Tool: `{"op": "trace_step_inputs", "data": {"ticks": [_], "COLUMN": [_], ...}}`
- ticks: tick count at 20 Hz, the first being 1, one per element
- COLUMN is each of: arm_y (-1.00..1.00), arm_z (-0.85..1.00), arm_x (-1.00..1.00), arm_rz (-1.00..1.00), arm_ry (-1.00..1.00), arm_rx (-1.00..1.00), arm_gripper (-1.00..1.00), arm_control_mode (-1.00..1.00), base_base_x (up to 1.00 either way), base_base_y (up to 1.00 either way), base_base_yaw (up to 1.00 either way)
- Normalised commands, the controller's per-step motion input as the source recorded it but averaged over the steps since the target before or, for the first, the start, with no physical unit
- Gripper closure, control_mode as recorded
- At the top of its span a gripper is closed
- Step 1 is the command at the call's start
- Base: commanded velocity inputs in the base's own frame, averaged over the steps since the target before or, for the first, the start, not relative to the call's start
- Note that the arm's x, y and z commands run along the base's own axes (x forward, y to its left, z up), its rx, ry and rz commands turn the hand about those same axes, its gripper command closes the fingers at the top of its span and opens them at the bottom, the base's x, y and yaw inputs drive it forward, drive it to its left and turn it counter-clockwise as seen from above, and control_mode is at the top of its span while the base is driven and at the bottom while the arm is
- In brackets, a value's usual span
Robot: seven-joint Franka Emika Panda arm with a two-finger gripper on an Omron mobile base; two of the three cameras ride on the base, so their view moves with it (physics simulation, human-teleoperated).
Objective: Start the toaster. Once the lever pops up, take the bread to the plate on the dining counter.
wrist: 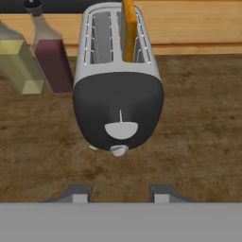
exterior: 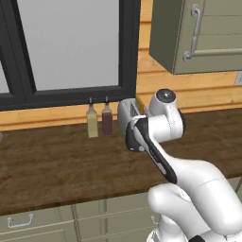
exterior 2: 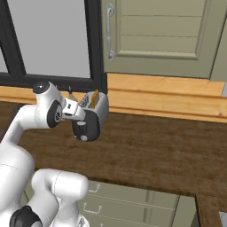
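The silver toaster [wrist: 118, 71] stands on the wooden counter, its dark end panel facing my hand. A grey lever [wrist: 121, 129] sits on that panel, with a small round knob [wrist: 119, 151] just below it. The bread [wrist: 128, 28] stands upright in the right slot, its top sticking out. My gripper [wrist: 119, 194] hovers just short of the panel, above the lever, near the panel's top, jaws apart and nothing between them. From the right base view, the gripper [exterior 2: 76, 115] is right at the toaster [exterior 2: 96, 113], where the bread [exterior 2: 95, 99] pokes up. The plate and the dining counter are out of view.
Two slim bottles, one yellowish [wrist: 19, 64] and one dark red [wrist: 49, 59], stand just left of the toaster against the wall. A dark-framed window [exterior: 71, 47] is behind them. A green wall cabinet [exterior 2: 164, 35] hangs above the counter [exterior 2: 155, 146] to the right.
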Motion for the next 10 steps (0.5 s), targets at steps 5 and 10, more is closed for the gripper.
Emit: {"op": "trace_step_inputs", "data": {"ticks": [5,10], "arm_y": [0.00,0.00], "arm_z": [0.00,-0.04], "arm_x": [0.05,0.11], "arm_rz": [0.00,0.00], "arm_ry": [0.00,0.00], "arm_rx": [0.00,0.00], "arm_gripper": [1.00,1.00], "arm_control_mode": [-1.00,-1.00], "base_base_x": [0.00,0.00], "base_base_y": [0.00,0.00], "base_base_yaw": [0.00,0.00]}}
